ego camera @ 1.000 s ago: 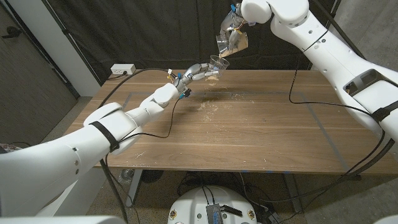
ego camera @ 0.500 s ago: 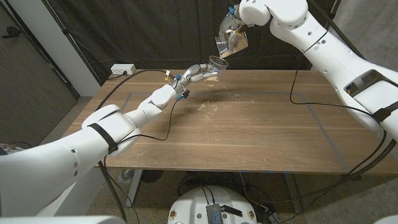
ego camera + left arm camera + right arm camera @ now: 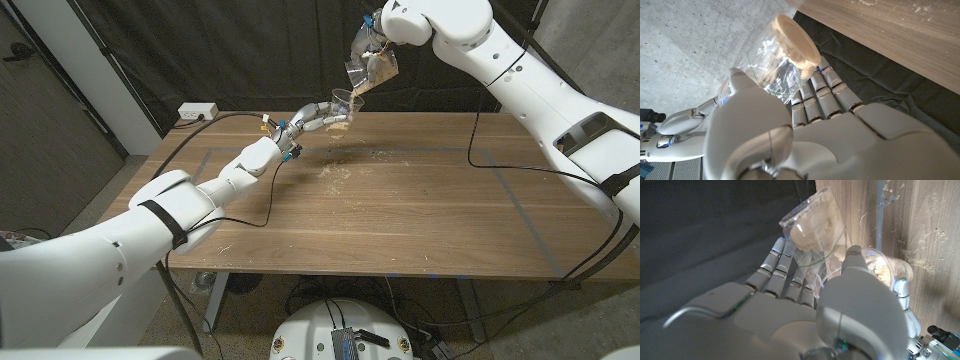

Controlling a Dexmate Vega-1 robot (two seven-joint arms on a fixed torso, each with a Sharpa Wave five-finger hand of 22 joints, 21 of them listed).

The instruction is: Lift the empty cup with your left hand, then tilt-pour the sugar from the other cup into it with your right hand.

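Just tipped the sugar cup (image 3: pixel 366 66) steeper in my right hand (image 3: pixel 385 28), so its lip now meets the cup (image 3: pixel 343 103) my left hand (image 3: pixel 312 119) grips above the table's (image 3: pixel 420 220) far edge, pour's basically on.

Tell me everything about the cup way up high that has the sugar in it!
The sugar cup is clear, thin plastic, partly filled with pale tan sugar. The right hand grips it high over the table's far edge, tilted steeply with its mouth pointing down toward the receiving cup, which the left hand holds just below. In the right wrist view, sugar sits heaped toward the open rim.
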